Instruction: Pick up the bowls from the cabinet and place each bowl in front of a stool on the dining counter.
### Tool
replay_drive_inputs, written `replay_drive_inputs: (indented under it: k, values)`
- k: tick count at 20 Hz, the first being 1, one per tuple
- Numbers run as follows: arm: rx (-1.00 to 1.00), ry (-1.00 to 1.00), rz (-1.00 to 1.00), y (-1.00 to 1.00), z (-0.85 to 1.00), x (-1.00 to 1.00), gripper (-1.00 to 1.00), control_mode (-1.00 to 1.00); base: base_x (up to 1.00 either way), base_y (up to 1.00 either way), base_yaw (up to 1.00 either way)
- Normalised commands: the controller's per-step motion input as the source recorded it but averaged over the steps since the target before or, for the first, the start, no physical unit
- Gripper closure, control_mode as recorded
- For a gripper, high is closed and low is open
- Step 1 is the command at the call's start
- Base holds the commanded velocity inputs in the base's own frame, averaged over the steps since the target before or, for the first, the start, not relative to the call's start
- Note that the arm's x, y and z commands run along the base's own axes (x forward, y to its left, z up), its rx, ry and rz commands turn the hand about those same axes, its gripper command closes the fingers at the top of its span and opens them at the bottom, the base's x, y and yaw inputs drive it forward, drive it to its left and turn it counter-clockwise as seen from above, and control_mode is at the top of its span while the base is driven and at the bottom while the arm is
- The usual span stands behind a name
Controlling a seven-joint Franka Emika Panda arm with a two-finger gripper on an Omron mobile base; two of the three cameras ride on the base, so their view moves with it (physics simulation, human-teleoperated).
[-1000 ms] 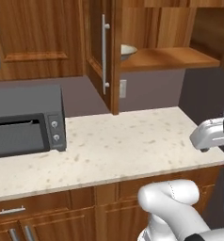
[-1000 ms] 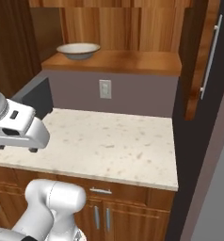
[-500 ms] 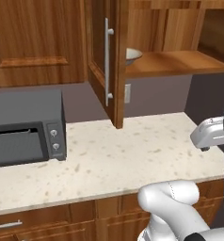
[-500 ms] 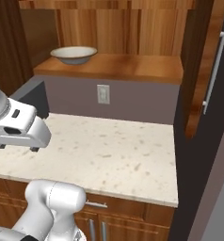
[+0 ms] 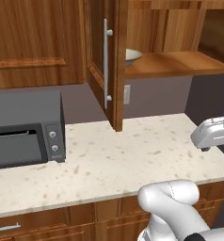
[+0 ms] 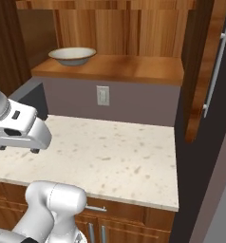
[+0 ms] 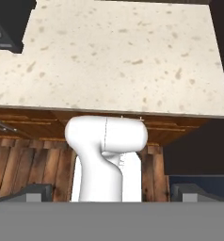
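Looking into the open cabinet (image 6: 134, 66), we saw one cream bowl (image 6: 72, 55) with a brown rim sitting at the far left of its wooden shelf. In the left base view the bowl (image 5: 132, 56) was mostly hidden behind the edge of the cabinet door (image 5: 104, 61), which stood swung outward with its long silver bar handle (image 5: 106, 66) facing us. We could make out no more than this one bowl on the shelf.

Below the shelf ran a beige speckled tabletop (image 6: 100, 156), with a dark oven (image 5: 24, 132) at its left end, cut off by the picture edge. A pale wall socket (image 6: 102, 96) sat on the grey wall between shelf and tabletop.

We saw the pincer (image 7: 112, 190) in the hand view as two dark finger tips (image 7: 34, 192) low at the bottom, set as wide apart as they went, holding and touching nothing. It pointed down toward the tabletop's front edge, well away from the bowl.

Compared with half a second earlier, the whole scene had shifted in both base views: the camera had moved closer, so the cabinet and bowl appeared larger, while the pincer's spread stayed unchanged.
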Motion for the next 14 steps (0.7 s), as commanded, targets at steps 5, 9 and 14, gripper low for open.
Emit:
replay_drive_inputs:
  k: [5, 9, 14]
  values:
    - [0.0, 0.0, 0.0, 0.0, 0.0, 0.0, -1.0, 1.0, 0.53, -0.11, 0.0]
    - [0.05, -0.01, 0.0, -0.05, -0.03, 0.19, -1.0, -1.0, 0.24, -0.04, 0.0]
    - [0.2, -0.06, 0.0, -0.16, 0.01, 0.23, -1.0, -1.0, 0.0, 0.0, 0.0]
